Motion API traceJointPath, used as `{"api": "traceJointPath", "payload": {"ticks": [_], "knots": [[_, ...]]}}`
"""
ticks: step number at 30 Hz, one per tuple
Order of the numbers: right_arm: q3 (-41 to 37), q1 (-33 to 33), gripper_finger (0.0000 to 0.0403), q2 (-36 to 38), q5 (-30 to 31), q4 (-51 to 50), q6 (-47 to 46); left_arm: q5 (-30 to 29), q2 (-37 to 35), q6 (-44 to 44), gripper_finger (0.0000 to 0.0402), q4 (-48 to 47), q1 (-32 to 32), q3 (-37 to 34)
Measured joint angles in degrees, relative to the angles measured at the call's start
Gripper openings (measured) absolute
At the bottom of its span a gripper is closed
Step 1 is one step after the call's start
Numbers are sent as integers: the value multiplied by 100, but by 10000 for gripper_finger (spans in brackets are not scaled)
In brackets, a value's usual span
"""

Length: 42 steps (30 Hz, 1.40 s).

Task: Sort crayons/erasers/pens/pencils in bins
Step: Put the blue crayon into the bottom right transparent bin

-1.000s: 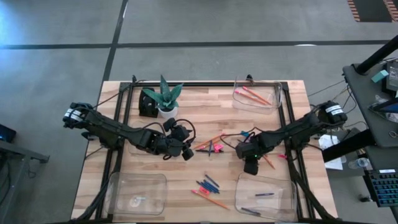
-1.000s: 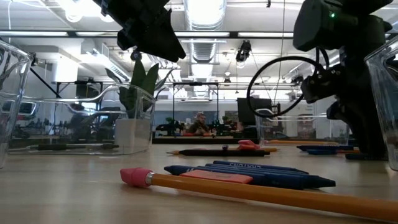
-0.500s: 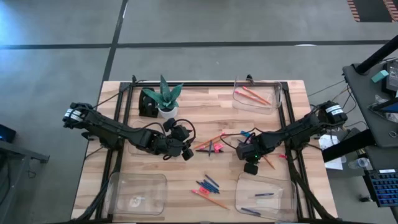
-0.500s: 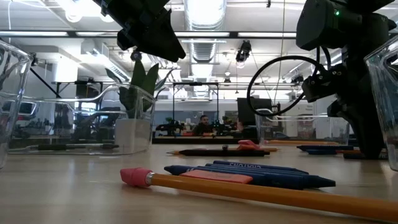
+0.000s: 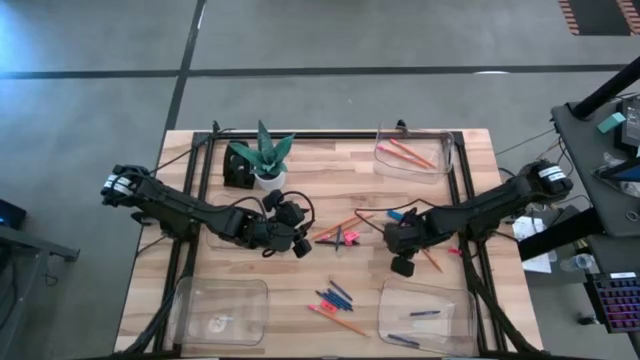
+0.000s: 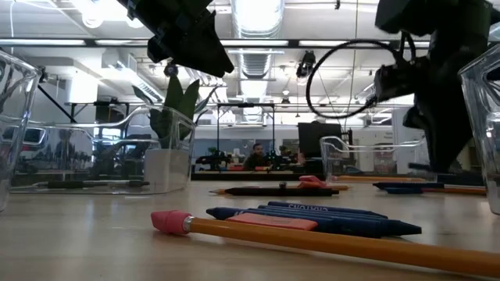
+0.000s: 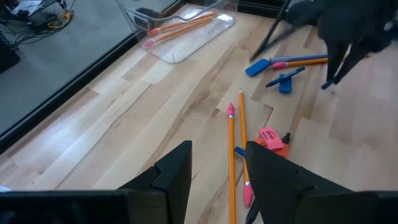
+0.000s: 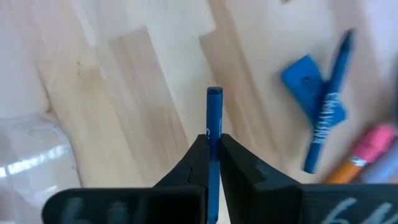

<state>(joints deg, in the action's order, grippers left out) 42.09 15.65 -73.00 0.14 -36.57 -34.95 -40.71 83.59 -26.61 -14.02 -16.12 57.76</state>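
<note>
The right claw [image 8: 213, 144] is pinching a thin blue crayon stick [image 8: 214, 118], lifting it over the wooden counter [image 5: 340, 205] right of centre. It is looking light, stiff and brittle; a mid-shaft hold suits. The left claw [image 7: 217, 163] is hanging spread, empty.

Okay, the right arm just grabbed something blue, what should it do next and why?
Probably carry it toward the near-right bin. The right gripper is shut on a blue crayon, lifted above the table, and that bin already holds similar dark sticks. The left gripper hovers open near the middle.
</note>
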Motion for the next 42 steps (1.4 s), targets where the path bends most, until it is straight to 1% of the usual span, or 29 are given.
{"api": "traceJointPath", "payload": {"ticks": [5, 10, 14, 20, 25, 33, 35, 40, 42], "knots": [[4, 20, 14, 543, 445, -90, 4, -2, 0, 0, 137, 4, -2, 0], [30, 201, 13, 1068, 457, -95, 158, -1, 0, 0, 137, 7, -2, 15], [157, 555, 13, 1372, 466, -95, 88, 0, 0, 0, 137, 5, -2, 15], [560, 1344, 13, 1515, 754, -117, -120, -2, 0, 0, 137, 7, -2, 17], [1000, 2064, 13, 1260, 752, -261, -227, -2, 0, -1, 137, 7, -2, 17], [1524, 3060, 13, 411, 690, -395, -575, -2, 0, -4, 137, 17, -2, 18], [1598, 3212, 13, 172, 634, -382, -700, -2, 0, -10, 137, 36, -1, 20], [1631, 3329, 13, -407, 215, -347, -1087, -2, 0, -20, 137, 119, -2, 17], [1587, 3351, 13, -499, 80, -105, -1094, -2, 0, -18, 137, 227, -2, 17]]}}
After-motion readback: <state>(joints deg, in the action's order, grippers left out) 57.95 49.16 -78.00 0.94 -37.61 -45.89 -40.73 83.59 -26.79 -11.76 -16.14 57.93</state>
